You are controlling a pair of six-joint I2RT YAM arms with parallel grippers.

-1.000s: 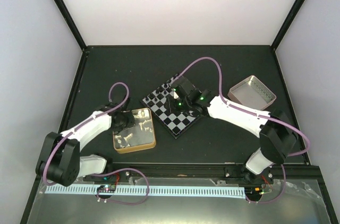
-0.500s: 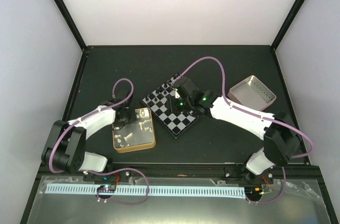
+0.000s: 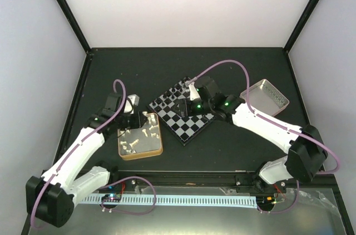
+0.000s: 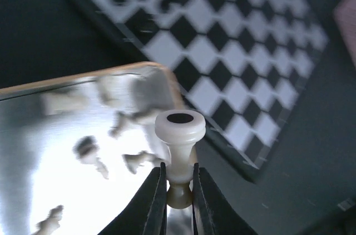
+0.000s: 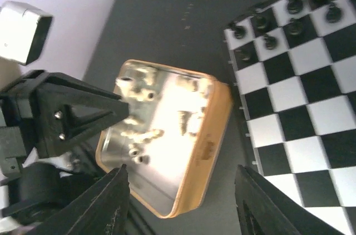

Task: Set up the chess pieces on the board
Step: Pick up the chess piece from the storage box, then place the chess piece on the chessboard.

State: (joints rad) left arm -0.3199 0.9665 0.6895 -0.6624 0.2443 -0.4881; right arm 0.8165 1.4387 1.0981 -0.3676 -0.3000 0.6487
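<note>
Left gripper (image 4: 179, 193): clamped on a white piece (image 4: 179, 129), held upside down over the edge of the tin (image 4: 83, 78).
Right gripper (image 5: 181, 174): fingers spread wide with nothing between them, above the board (image 3: 186, 126).
Board: mid-table, set cornerwise, just right of the tin.
Black pieces (image 3: 168, 98): standing on the board's far-left rows.
Other white pieces (image 3: 132, 141): lying loose in the tin.

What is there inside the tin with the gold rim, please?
Several cream-white chess pieces lie loose on the shiny floor of the tin; no black ones show. The left gripper, holding one cream piece, hides its far-left corner from above.
</note>
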